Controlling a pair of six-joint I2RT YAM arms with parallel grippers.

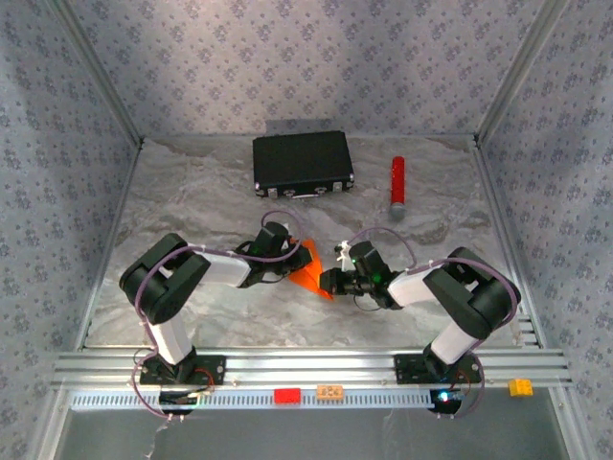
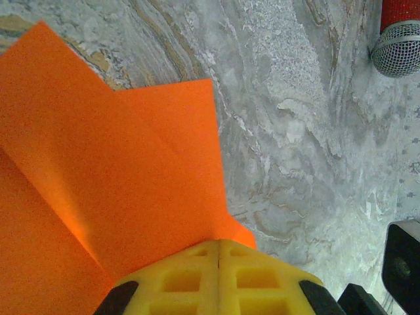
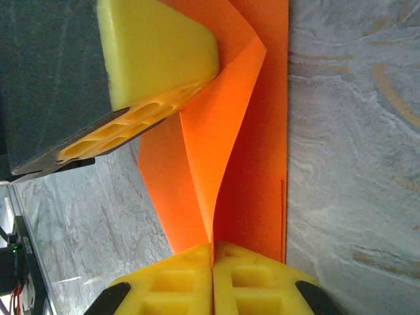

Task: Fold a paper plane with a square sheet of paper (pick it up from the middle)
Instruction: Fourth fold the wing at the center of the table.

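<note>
At mid-table, left hand [image 2: 218, 262] is clamped shut on one edge of the orange paper [image 1: 308, 273]. The sheet is creased into a pointed shape with overlapping flaps, one flap curling up off the marbled table [image 1: 192, 201]. Right hand [image 3: 212, 269] is pinched shut on the opposite edge.

A black case [image 1: 303, 164] lies at the back of the grey marbled table [image 1: 192, 211], a red cylinder [image 1: 397, 182] apart on its right. A red brick [image 1: 286, 395], an orange brick [image 1: 330, 391] and a yellow brick [image 1: 520, 387] sit along the front rail.
</note>
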